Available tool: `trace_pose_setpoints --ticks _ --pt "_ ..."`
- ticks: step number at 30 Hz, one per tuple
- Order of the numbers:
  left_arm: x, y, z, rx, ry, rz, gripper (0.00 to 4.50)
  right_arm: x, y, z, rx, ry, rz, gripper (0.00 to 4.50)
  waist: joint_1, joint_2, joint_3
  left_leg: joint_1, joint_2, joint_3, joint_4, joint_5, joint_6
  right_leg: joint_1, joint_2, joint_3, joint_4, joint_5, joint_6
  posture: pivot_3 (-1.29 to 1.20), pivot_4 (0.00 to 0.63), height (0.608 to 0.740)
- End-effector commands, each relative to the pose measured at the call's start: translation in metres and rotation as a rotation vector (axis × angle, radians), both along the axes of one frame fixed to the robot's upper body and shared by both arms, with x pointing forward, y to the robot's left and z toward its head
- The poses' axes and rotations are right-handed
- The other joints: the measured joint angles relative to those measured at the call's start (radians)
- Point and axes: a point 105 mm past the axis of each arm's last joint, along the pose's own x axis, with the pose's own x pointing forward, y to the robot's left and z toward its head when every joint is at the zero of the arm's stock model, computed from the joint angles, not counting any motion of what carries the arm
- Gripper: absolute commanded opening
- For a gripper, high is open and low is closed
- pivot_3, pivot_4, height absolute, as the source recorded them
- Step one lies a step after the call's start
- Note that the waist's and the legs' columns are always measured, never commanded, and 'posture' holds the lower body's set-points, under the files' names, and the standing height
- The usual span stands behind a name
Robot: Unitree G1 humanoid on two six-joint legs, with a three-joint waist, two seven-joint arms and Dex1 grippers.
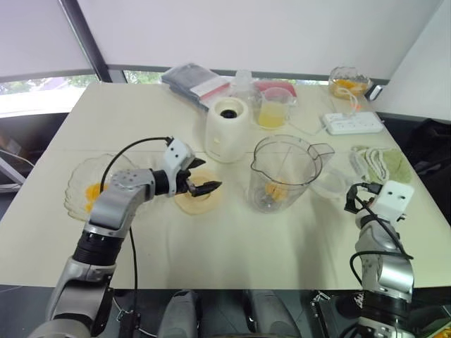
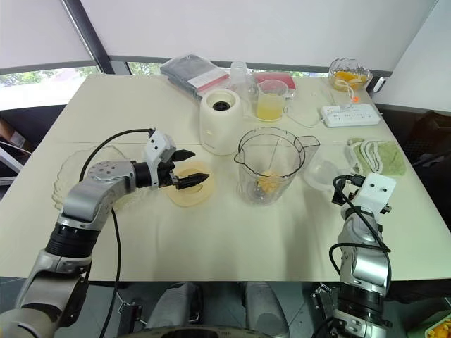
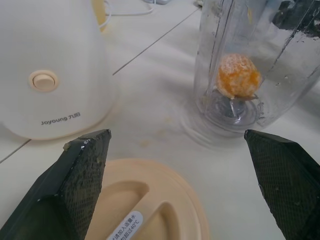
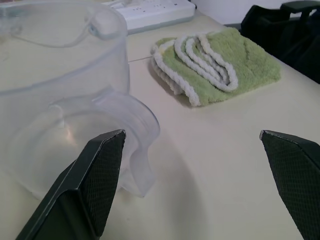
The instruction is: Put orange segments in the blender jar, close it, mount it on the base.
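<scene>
I'm looking down on the wide cream table (image 1: 232,246), where the ruffled clear glass plate (image 1: 76,179) is sitting at the robot's left, carrying orange segments (image 1: 94,191). The clear plastic blender jar with a handle (image 1: 264,165) is standing upright near the middle, lidless. The cream white blender base (image 1: 227,130) is standing just beside it, apart from it. The left gripper (image 1: 204,177) is hovering over the round cream lid (image 1: 190,204), which is lying flat on the table between plate and jar; its fingers are spread wide, pinching nothing. The right gripper (image 4: 191,134) is also gaping wide, pointing between a clear plastic tub (image 4: 75,75) and a folded green towel (image 4: 215,65). One orange piece (image 3: 239,76) is resting on the jar's blades.
</scene>
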Motion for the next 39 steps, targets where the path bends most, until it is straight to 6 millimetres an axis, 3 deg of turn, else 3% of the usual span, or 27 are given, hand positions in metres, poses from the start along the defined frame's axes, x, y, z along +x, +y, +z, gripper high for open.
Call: trace_pose_setpoints --ticks 1,3,8,21,24,33,39 --pt "-0.001 -0.002 0.013 0.001 -0.071 -0.006 4.50 0.006 0.001 0.007 0.014 -0.044 -0.006 3.97 -0.002 0.000 0.000 0.000 0.000 0.000 0.000 0.000 0.000 0.000 0.000 0.000 0.000 0.000 0.000 0.00 0.150 0.740" --pt "0.000 -0.002 0.014 -0.003 -0.075 0.001 4.50 0.008 0.002 0.006 0.020 -0.047 -0.006 3.27 -0.006 0.000 0.000 0.000 0.000 0.000 0.000 0.000 0.000 0.000 0.000 0.000 0.000 0.000 0.001 0.00 0.150 0.740" --pt "-0.001 -0.003 0.012 -0.006 -0.075 0.010 4.50 0.014 0.003 0.007 0.017 -0.053 -0.004 0.75 -0.011 0.001 0.000 0.000 0.000 0.000 -0.001 0.000 0.000 0.000 0.000 0.000 0.000 0.001 0.001 0.00 0.150 0.740" --pt "-0.002 -0.006 0.010 -0.008 -0.077 0.014 4.50 0.015 0.006 0.018 -0.029 -0.106 0.015 0.75 -0.018 0.001 0.001 0.000 0.000 -0.001 -0.002 0.000 0.000 0.000 0.000 0.000 -0.001 0.001 0.001 0.00 0.150 0.740" --pt "-0.003 -0.007 0.009 -0.004 -0.078 0.010 4.50 0.017 0.007 0.017 -0.014 -0.107 0.012 0.02 -0.018 0.001 0.001 0.000 0.000 0.000 -0.002 0.000 0.000 0.000 0.000 0.000 -0.001 0.001 0.001 0.00 0.150 0.740" --pt "-0.002 -0.007 0.009 0.000 -0.082 0.011 4.50 0.020 0.012 0.016 0.000 -0.107 0.029 0.02 -0.019 0.001 0.001 0.000 0.000 0.000 -0.002 0.000 0.000 0.000 -0.001 0.000 -0.002 0.001 0.001 0.00 0.150 0.740" --pt "-0.001 -0.008 0.009 0.000 -0.083 0.011 4.50 0.016 0.011 0.029 0.034 -0.172 0.025 0.02 -0.019 0.001 0.001 0.000 0.000 -0.001 -0.003 0.000 0.000 0.000 0.000 0.000 -0.002 0.001 0.001 0.00 0.150 0.740"
